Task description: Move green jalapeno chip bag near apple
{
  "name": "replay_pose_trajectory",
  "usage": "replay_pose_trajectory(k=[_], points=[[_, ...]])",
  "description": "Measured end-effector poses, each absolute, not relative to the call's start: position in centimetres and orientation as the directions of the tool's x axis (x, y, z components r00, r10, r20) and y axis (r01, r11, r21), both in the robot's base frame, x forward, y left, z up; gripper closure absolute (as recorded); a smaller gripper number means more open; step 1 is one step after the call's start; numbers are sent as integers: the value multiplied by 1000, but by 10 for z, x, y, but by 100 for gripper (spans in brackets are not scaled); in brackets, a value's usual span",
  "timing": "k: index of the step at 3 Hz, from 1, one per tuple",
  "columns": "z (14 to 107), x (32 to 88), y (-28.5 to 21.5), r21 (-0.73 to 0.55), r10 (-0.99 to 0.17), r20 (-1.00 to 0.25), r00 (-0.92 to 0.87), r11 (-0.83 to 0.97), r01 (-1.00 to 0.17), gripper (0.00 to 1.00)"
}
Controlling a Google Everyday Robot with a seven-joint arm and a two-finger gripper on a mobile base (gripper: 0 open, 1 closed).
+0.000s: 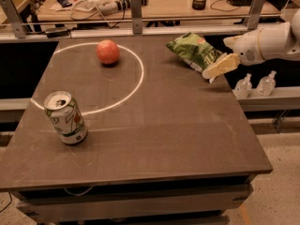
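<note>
The green jalapeno chip bag (193, 50) lies crumpled at the far right of the dark table (168, 125). The apple (108, 51) sits at the far left-centre, inside a white circle drawn on the table, well apart from the bag. My gripper (219, 66) comes in from the right on a white arm (272, 43) and is at the bag's right end, overlapping its edge. It is open and does not hold the bag.
A green-white soda can (65, 117) stands upright at the front left. Two small clear bottles (255, 84) sit on a ledge off the table's right edge. A metal rail (136, 29) and a cluttered desk lie behind.
</note>
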State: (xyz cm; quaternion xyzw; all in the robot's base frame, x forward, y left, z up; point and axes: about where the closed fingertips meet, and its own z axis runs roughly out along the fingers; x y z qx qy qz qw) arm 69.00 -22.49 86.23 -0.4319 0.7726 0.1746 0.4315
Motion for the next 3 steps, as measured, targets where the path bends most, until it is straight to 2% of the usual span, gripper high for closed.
replay_pose_trajectory(k=[2,3], points=[[852,707,-198,-120,-516,-830,-209,533,-838,0],[854,721,-195,-131,-513,-837,-188,522,-843,17]])
